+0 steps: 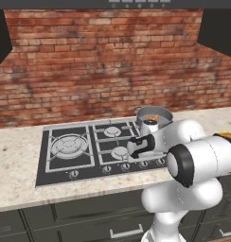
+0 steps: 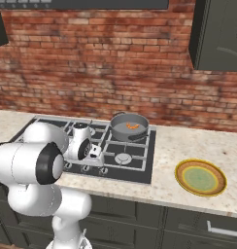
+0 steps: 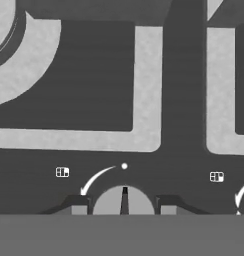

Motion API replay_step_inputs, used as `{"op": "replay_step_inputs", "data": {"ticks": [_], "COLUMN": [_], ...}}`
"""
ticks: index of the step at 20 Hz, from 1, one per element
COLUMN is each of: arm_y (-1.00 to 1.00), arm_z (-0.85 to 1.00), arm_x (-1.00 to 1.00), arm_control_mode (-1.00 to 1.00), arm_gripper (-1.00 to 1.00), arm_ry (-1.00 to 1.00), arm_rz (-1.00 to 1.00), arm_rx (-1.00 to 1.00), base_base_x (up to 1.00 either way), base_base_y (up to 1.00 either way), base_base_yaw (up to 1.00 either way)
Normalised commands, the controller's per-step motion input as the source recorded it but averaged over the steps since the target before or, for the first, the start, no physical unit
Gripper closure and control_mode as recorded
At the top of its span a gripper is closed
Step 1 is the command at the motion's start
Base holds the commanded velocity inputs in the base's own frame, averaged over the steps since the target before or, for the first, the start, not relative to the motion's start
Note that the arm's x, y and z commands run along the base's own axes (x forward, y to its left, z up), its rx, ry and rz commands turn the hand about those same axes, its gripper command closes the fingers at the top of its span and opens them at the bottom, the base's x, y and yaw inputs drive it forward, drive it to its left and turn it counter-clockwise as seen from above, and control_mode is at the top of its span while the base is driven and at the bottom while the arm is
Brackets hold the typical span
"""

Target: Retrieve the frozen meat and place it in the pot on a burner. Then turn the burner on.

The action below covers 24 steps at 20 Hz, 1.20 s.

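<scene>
Hand view: grate bars (image 3: 146, 90) border the knob (image 3: 124, 201) between the fingertips (image 3: 76, 204).

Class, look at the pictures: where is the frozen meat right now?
The frozen meat lies inside the pot, which sits on the back right burner of the stove, near the brick wall.
</scene>
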Motion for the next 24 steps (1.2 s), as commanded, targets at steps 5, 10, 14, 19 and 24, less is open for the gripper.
{"op": "replay_step_inputs", "data": {"ticks": [5,10,14,19,24], "arm_y": [0.03,0.00,0.00,0.00,0.03], "arm_z": [-0.31,0.00,0.00,-0.04,-0.26], "arm_x": [0.00,0.00,0.00,0.00,-0.12], "arm_control_mode": [-1.00,-1.00,-1.00,-1.00,-1.00], "arm_gripper": [1.00,1.00,1.00,1.00,1.00], "arm_ry": [-0.01,0.00,0.00,-0.04,-0.13], "arm_rz": [0.00,0.00,0.00,0.01,0.12], "arm_rx": [-0.19,0.00,0.00,-0.01,-0.10], "base_base_x": [0.00,0.00,0.00,0.00,0.00], "base_base_y": [0.00,0.00,0.00,0.00,0.00], "base_base_yaw": [0.00,0.00,0.00,0.00,0.00]}}
